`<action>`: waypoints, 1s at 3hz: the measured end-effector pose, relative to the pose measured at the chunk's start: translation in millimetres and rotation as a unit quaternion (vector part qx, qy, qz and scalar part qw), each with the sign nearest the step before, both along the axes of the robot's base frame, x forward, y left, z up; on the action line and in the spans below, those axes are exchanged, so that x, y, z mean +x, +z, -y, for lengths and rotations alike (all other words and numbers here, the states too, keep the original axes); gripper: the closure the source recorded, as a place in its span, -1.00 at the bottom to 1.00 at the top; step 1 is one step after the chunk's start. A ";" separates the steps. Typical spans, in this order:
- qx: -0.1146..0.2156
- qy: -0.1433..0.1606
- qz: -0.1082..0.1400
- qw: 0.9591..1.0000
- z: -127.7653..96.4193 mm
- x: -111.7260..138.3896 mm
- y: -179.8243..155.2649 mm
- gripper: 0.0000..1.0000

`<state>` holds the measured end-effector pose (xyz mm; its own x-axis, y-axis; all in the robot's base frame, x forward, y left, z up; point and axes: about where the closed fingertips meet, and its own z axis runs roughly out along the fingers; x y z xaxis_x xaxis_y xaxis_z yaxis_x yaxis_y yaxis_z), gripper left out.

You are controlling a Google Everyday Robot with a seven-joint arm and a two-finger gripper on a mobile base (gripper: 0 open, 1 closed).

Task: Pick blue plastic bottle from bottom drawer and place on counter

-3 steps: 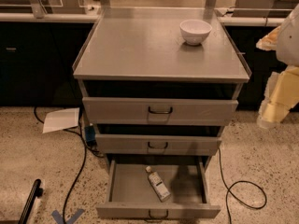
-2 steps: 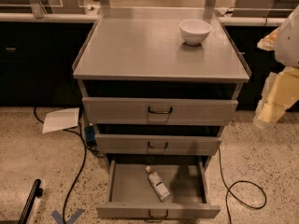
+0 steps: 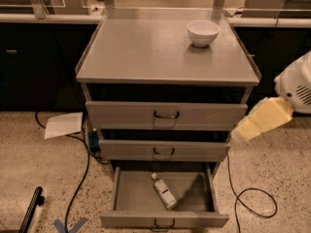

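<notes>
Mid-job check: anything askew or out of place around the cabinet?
The blue plastic bottle lies on its side, diagonal in the open bottom drawer. A sheet of paper lies loose on the floor at left. The gripper hangs right of the drawers, apart from the bottle.

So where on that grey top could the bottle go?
Most of the counter is bare: its whole left half and the front strip. Only the back right is taken, by the white bowl. In the bottom drawer, bare floor flanks the blue plastic bottle on both sides. The gripper hangs outside, below the counter's front right corner.
</notes>
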<state>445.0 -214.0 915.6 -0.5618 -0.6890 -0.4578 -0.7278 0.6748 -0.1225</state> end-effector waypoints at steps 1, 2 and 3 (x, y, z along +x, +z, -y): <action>0.067 -0.078 0.015 0.995 -6.5 8.3 -24.1 -1.00; 0.074 -0.089 0.052 0.992 -5.6 24.8 -14.7 -1.00; 0.074 -0.116 0.045 0.989 3.8 15.3 -30.5 -1.00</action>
<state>460.3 -217.8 885.1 -0.6495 -0.4671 -0.5999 -0.5410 0.8384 -0.0670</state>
